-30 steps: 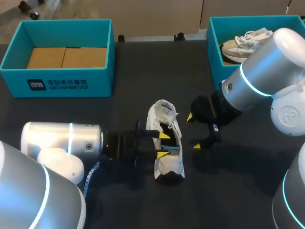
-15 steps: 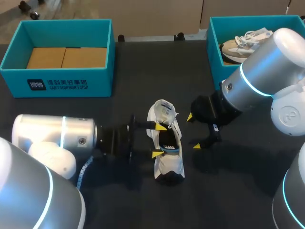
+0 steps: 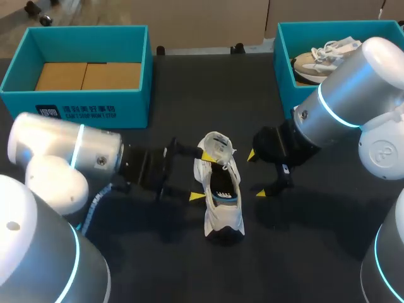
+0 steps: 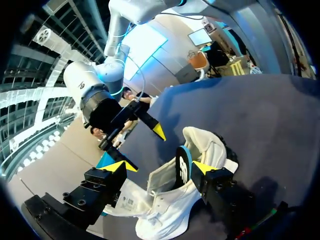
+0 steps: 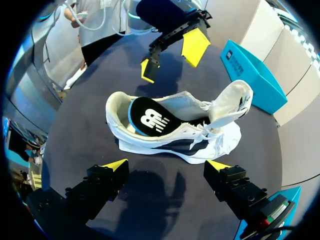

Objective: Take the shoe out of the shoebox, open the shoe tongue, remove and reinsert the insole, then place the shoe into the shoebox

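Note:
A white shoe [image 3: 221,211] lies on the dark table, heel toward me, its tongue [image 3: 216,146] folded up and back. A black insole [image 3: 221,186] with a blue edge sits in the opening, its heel end raised above the collar [image 5: 150,120]. My left gripper [image 3: 202,177] stands open just left of the shoe, holding nothing. In the left wrist view the shoe [image 4: 175,210] and the upturned insole [image 4: 184,167] lie just ahead of its gripper [image 4: 158,167]. My right gripper [image 3: 256,173] is open to the shoe's right. Its wrist view shows the shoe [image 5: 195,145] ahead of its fingertips [image 5: 166,165].
A teal shoebox [image 3: 76,110] with cardboard inside stands at the back left. A second teal shoebox [image 3: 282,69] at the back right holds a beige shoe [image 3: 322,57]. My right arm's forearm passes in front of that box.
My left gripper has opened, let go of the insole and drawn back out of the shoe toward the left. The right arm has not moved.

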Tool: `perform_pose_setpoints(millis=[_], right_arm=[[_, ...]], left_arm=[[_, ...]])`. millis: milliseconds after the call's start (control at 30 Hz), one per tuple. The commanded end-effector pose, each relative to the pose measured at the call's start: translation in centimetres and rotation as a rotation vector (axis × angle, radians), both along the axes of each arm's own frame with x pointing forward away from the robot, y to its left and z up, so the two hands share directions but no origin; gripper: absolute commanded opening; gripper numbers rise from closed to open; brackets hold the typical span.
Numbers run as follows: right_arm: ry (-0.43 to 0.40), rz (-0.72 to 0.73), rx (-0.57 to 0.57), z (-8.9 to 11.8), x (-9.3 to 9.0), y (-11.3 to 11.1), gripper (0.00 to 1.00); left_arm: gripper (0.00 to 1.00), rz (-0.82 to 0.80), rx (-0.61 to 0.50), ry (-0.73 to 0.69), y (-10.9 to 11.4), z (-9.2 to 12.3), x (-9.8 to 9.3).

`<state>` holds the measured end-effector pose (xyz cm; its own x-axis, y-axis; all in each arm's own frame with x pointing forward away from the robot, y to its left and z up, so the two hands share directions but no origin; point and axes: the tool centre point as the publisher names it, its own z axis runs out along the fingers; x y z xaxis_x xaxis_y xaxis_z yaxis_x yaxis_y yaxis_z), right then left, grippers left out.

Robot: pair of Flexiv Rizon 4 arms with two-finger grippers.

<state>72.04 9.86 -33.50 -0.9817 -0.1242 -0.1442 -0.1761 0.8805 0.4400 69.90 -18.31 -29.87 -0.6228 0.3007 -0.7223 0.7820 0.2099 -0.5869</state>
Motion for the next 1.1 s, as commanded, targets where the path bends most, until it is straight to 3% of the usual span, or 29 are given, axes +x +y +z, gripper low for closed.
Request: perform_pose_setpoints(millis=[33,267,333,400,1100], right_arm=[[-0.003,-0.002,-0.003,-0.09,-0.1,0.15,1.0],[-0.003,-0.002,-0.003,-0.09,-0.1,0.15,1.0],[-0.003,-0.002,-0.003,-0.09,-0.1,0.15,1.0],[-0.003,-0.002,-0.003,-0.09,-0.1,0.15,1.0],[-0.003,-0.002,-0.003,-0.09,-0.1,0.15,1.0]], left_arm=[[0.88,-0.097,0.093,0.038,0.35,0.71,0.86],[0.84,-0.18,0.193,0.065,0.68,0.32,1.43],[0.96,-0.195,0.209,0.074,0.79,0.3,1.51],[1.0,-0.2,0.235,0.1,0.92,0.16,1.61],[1.0,-0.2,0.235,0.1,0.92,0.16,1.61]])
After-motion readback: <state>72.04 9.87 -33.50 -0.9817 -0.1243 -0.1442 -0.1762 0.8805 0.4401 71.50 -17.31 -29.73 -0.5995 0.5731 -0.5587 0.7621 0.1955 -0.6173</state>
